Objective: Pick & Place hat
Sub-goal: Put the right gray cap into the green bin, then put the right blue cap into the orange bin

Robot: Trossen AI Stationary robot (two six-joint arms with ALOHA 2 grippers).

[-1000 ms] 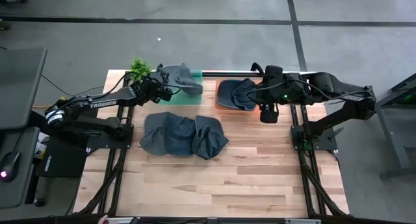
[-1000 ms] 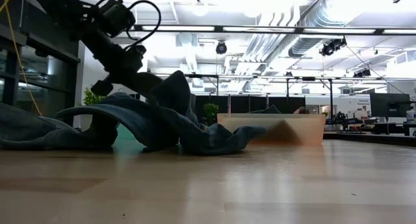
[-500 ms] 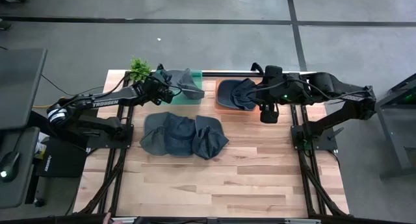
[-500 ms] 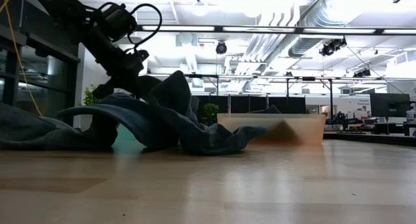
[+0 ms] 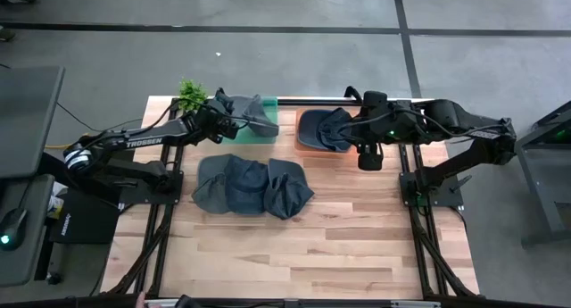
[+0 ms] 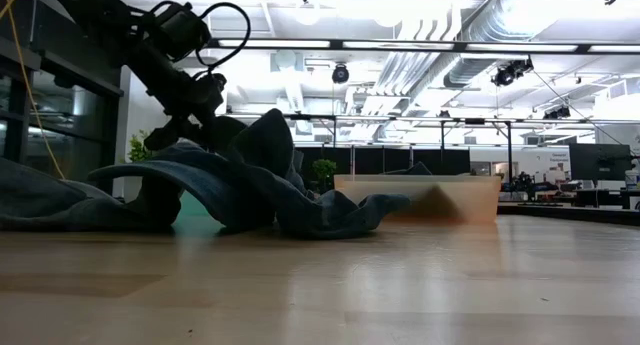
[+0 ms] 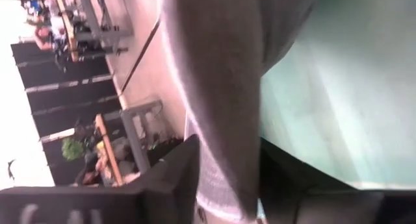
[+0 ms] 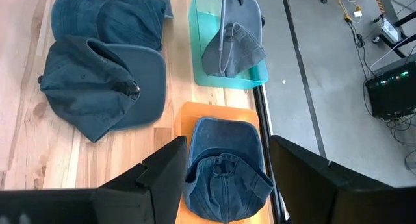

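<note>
The left tool [image 5: 230, 122] has just begun to part over the green tray [image 5: 268, 134] — whether it has let go I cannot tell. The grey hat [image 5: 252, 112] settles lower there (placement nearly done). The right tool [image 5: 367, 158] waits open.

Matt cloth hats [image 5: 250, 185], wood table [image 5: 357, 237]

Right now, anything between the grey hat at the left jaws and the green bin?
Nothing visible. The grey hat already hangs over the green bin, its cloth between the left gripper's jaws. The pile of blue hats lies nearer, on the table, clear of it.
</note>
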